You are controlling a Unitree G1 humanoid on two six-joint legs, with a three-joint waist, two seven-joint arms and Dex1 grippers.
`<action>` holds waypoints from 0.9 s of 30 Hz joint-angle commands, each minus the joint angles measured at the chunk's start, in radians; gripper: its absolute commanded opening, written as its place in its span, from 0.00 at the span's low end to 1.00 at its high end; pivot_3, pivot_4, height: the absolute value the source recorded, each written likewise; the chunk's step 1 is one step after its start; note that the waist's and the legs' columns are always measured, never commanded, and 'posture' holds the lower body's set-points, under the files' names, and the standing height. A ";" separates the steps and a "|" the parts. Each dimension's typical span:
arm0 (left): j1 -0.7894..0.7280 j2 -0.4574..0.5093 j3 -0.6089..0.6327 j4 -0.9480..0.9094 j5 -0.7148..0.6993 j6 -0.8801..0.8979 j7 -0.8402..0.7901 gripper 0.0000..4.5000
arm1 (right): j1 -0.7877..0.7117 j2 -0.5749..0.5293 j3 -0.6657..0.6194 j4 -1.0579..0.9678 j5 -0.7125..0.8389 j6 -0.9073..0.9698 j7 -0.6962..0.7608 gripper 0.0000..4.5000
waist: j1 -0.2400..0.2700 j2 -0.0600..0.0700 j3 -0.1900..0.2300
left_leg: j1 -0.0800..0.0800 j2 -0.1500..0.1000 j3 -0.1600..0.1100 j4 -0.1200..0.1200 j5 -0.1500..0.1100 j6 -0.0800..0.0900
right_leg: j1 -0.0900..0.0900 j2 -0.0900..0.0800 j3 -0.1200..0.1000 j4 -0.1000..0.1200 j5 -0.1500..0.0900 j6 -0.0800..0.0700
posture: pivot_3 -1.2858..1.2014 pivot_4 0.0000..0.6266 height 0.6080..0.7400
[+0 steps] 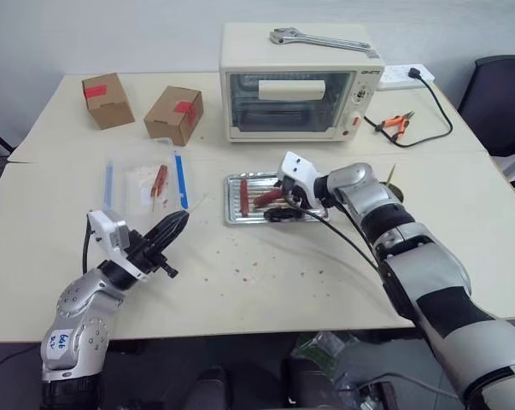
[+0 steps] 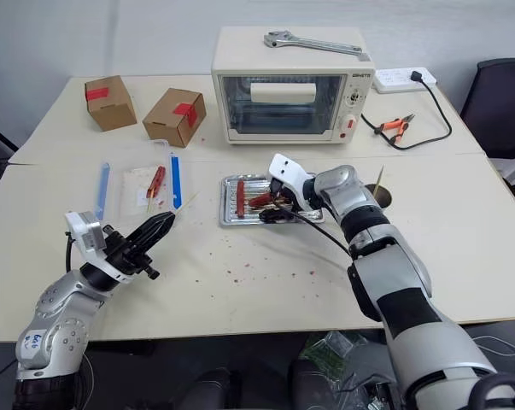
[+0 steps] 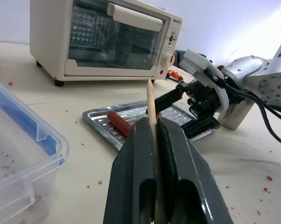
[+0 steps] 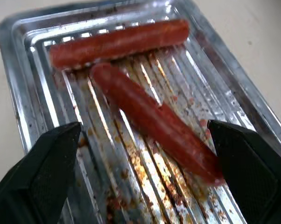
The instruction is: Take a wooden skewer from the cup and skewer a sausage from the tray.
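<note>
Wooden skewer [image 3: 150, 100] clamped in left gripper [image 1: 173, 224]; right gripper [image 4: 145, 172], jaws spread, straddles sausage [image 4: 152, 119] in tray [image 4: 19, 70], closing next.

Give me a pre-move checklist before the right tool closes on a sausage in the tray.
1. Left tool shut on the wooden skewer: ok.
2. Right tool open: ok.
3. Nearer sausage lies between the right tool's fingers: ok.
4. Second sausage lies outside the fingers, but touches the nearer one at one end: cannot tell if it will stay put.
5. Tray flat on the table: ok.
6. Skewer tip points toward the tray: ok.
</note>
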 commanded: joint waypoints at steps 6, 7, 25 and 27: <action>0.009 0.001 0.001 -0.052 -0.003 -0.003 0.017 0.00 | -0.014 0.018 -0.018 -0.008 -0.029 0.046 0.076 0.58 | 0.000 0.000 0.000 | 0.000 0.000 0.000 0.000 0.000 0.000 | 0.000 0.000 0.000 0.000 0.000 0.000 | 0.52 0.24 1.00; 0.011 0.002 0.000 -0.055 -0.004 -0.002 0.019 0.00 | -0.012 0.018 -0.021 -0.012 -0.030 0.045 0.077 0.51 | 0.000 0.000 0.000 | 0.000 0.000 0.000 0.000 0.000 0.000 | 0.000 0.000 0.000 0.000 0.000 0.000 | 0.52 0.24 1.00; 0.018 0.026 -0.015 -0.033 0.010 -0.018 -0.036 0.00 | 0.098 -0.064 -0.036 -0.280 -0.020 0.047 0.242 0.04 | 0.001 0.000 0.000 | 0.000 0.000 0.000 0.000 0.000 0.000 | 0.000 0.000 -0.001 0.001 0.000 0.000 | 0.52 0.24 1.00; 0.017 0.048 -0.023 -0.027 0.018 -0.018 -0.066 0.00 | 0.111 -0.108 -0.043 -0.368 -0.017 0.048 0.257 0.04 | 0.005 0.000 0.000 | -0.001 0.000 0.000 0.001 0.000 0.000 | 0.000 0.000 -0.001 0.001 0.000 0.000 | 0.52 0.24 1.00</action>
